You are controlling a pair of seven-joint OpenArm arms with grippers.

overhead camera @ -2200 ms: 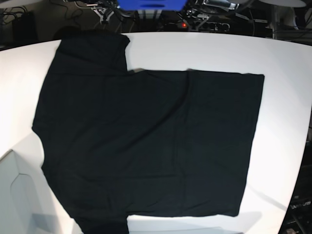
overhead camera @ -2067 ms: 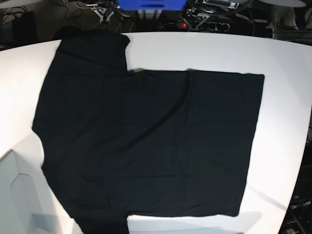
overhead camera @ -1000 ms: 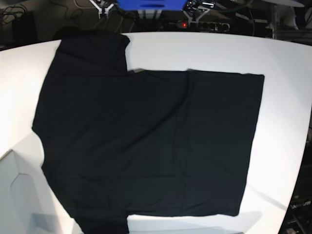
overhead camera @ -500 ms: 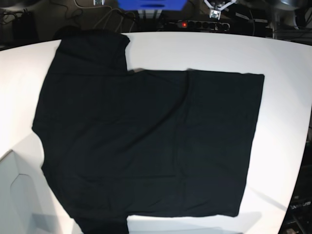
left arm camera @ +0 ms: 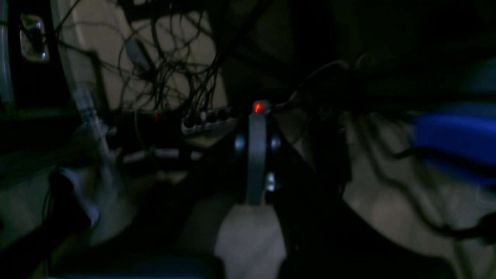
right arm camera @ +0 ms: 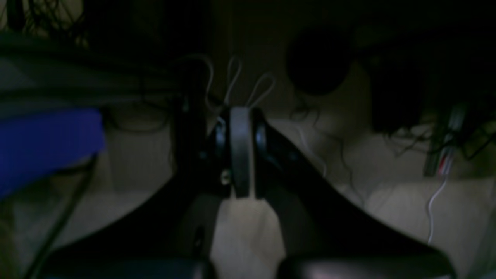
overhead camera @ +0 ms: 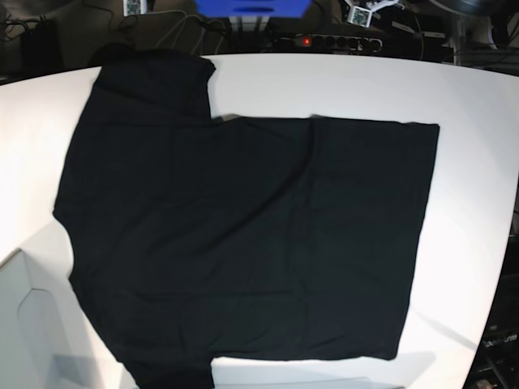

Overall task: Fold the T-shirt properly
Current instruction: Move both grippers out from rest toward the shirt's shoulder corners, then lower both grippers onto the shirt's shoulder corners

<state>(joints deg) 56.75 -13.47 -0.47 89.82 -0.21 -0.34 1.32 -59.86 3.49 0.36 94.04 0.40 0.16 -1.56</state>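
Item 1, T-shirt (overhead camera: 243, 243): black, short-sleeved, lying spread flat on the white table (overhead camera: 340, 85) in the base view. One sleeve is reaching toward the table's far edge at upper left, the other is running off the picture's bottom edge. The straight hem is lying toward the right. The cloth is showing only faint creases. No arm is touching it.

Item 2, white table: rounded far edge, carrying the T-shirt over most of its middle and left; bare white surface is showing along the far side and the right side.

Item 3, left gripper (left arm camera: 255, 155): seen from its own wrist camera, dim and blurred. Its two fingers are pressing together into one upright grey bar, nothing between them. It is pointing at a dark tangle of cables (left arm camera: 170, 69), away from the T-shirt.

Item 4, right gripper (right arm camera: 240, 151): seen from its wrist camera, also dim. Its fingers are pressing together the same way, pinching nothing, pointing at a pale floor with thin looping wires (right arm camera: 232, 85).

Item 5, power strip (left arm camera: 209, 120): lying among the cables, a red light (left arm camera: 257, 107) glowing at its end; in the base view it is sitting beyond the table's far edge.

Item 6, blue box (overhead camera: 251, 7): sitting beyond the far edge, at top centre.
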